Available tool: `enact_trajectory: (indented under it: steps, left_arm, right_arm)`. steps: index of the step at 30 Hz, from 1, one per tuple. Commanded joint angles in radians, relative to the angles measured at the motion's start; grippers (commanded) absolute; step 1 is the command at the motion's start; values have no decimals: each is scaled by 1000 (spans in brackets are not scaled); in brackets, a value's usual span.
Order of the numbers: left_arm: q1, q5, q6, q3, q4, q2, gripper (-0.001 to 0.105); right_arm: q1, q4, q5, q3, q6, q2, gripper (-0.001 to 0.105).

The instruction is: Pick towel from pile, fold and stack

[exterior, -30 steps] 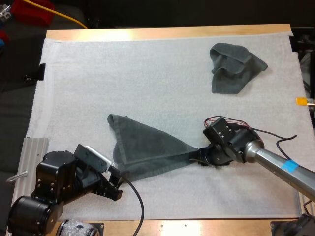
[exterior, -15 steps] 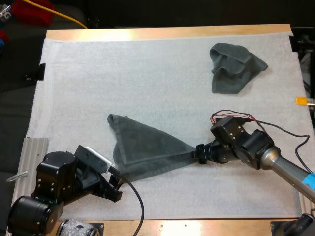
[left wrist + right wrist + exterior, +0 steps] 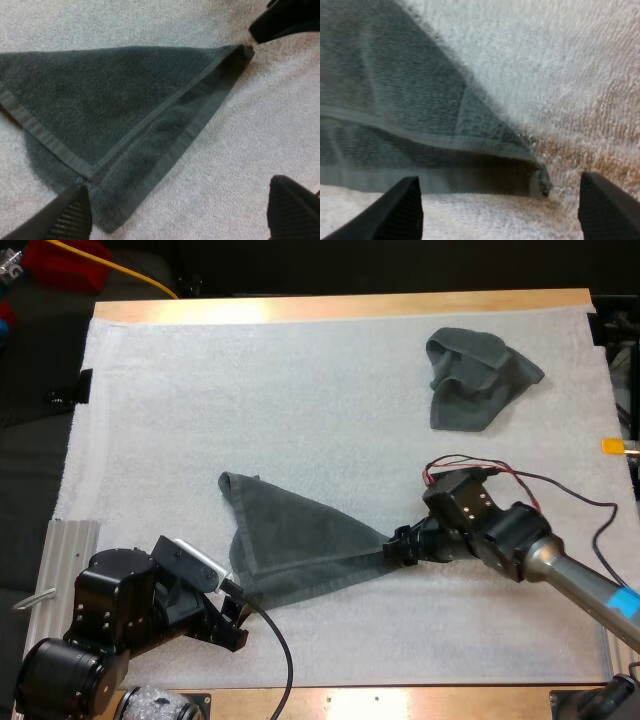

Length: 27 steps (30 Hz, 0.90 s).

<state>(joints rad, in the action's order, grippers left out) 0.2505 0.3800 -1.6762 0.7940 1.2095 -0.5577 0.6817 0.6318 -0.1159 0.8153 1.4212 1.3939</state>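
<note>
The left end effector [image 3: 179, 187] stood open, its two black fingers [image 3: 70, 215] spread wide over the white mat [image 3: 300, 390]. The spread towel [image 3: 300, 540] began just at it: the towel's blunt near corner lay between the fingers, close against one of them and well short of the other. From there the dark grey-green cloth ran away as a flat, long triangle, with a stitched hem band along its edges and a second layer folded under the long side. It narrowed to a tight point at the right end effector [image 3: 498, 180].

That end effector was open too. Its fingers stood apart on either side of the pointed tip, which rested on the mat between them without being pinched. Seen from above, the towel's third corner curled up slightly, on the far side of the left end effector.

A second, crumpled towel [image 3: 480, 375] of the same colour sat in a bunched heap well beyond the right end effector, near the far edge of the worktop [image 3: 340, 308].
</note>
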Motion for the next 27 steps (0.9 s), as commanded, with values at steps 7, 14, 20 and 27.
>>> enact_trajectory:
  steps: [7, 14, 20, 27]
  left_arm:
    - [2, 5, -7, 6, 4, -1, 69]
    - [2, 5, -7, 6, 4, -1, 69]
    - [2, 5, -7, 6, 4, -1, 69]
    - [2, 5, -7, 6, 4, -1, 69]
  right_arm:
    - [-4, 1, -22, 5, 17, 97, 63]
    - [-4, -28, -22, 5, 22, 144, 43]
    - [-4, -55, -22, 5, 17, 144, 41]
    - [-4, -75, -22, 5, 12, 144, 41]
